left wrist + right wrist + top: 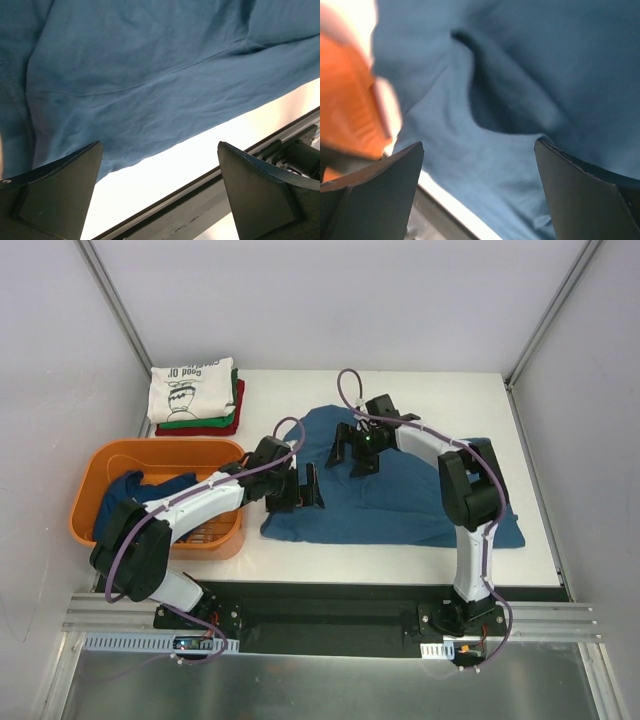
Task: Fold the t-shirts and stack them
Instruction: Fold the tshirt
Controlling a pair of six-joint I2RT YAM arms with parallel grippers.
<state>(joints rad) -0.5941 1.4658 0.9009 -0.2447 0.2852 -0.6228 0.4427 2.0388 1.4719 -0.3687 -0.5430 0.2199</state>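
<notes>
A dark blue t-shirt (pixel 400 495) lies spread and wrinkled on the white table (pixel 480 400). My left gripper (pixel 298 490) hovers open over its left edge; in the left wrist view the shirt (pixel 150 75) fills the top, with bare table (pixel 200 155) between the fingers of the gripper (pixel 160 145). My right gripper (pixel 352 452) stands open above the shirt's upper middle, and its wrist view shows mostly blue cloth (pixel 495 170) between the fingers of that gripper (pixel 479 144). A folded stack sits at the back left: a cream t-shirt (pixel 192 388) on a green one (pixel 195 422) and a red one (pixel 205 430).
An orange tub (pixel 165 445) stands at the left with another dark blue shirt (pixel 130 490) bunched inside; its rim (pixel 345 110) shows blurred in the right wrist view. The table's front edge and a metal rail (pixel 210 200) run just below the shirt. Frame walls enclose the back and sides.
</notes>
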